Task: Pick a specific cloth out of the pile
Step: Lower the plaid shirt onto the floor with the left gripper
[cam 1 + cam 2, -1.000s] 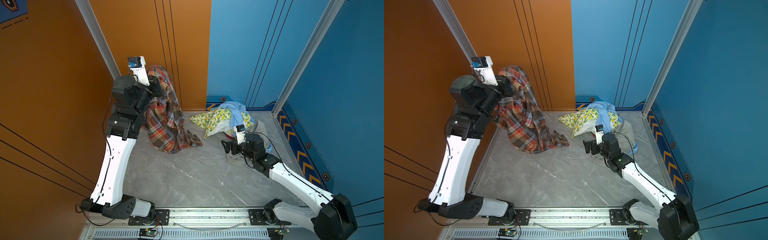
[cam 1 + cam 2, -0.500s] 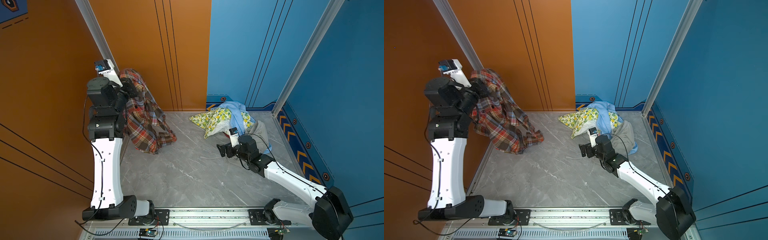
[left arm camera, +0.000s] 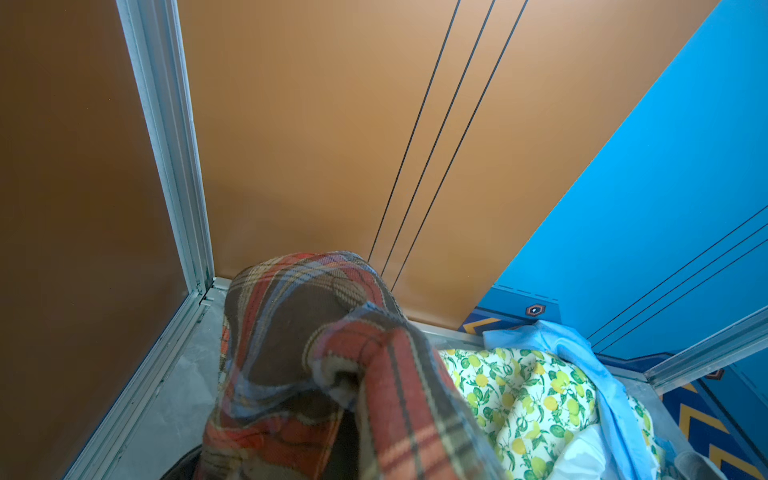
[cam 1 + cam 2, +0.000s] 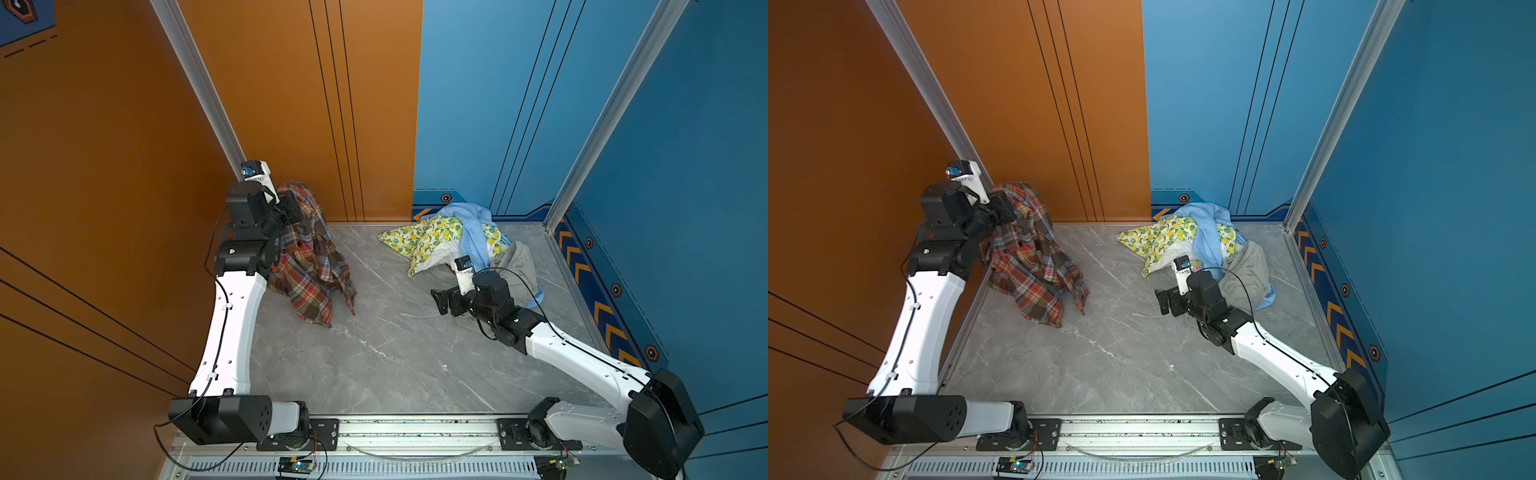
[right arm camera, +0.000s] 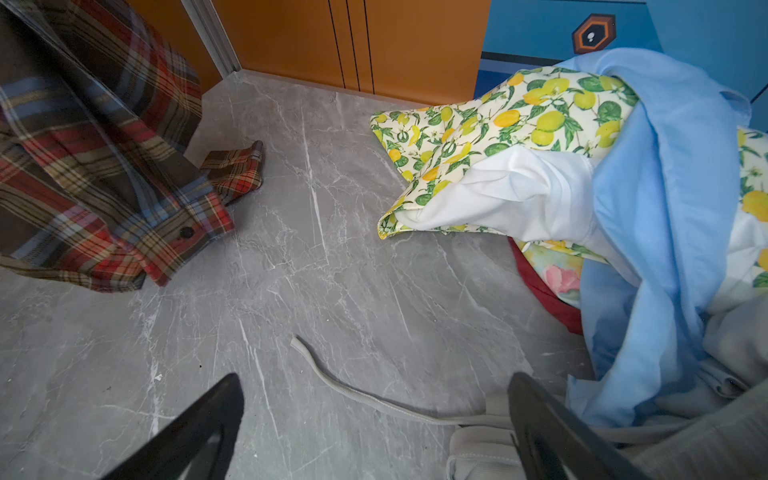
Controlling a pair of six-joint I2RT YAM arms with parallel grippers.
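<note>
Your left tool is clamping the plaid shirt up high, hem trailing on the desk; your right tool is gaping wide beside the pile.

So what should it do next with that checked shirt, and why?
Probably lower it and let go. The left end effector is shut on the plaid shirt, which hangs with its hem trailing on the grey table, well apart from the pile.

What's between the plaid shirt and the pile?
Bare grey tabletop separates the plaid shirt from the pile in both top views; the right wrist view adds a grey drawstring trailing from the pile.
</note>
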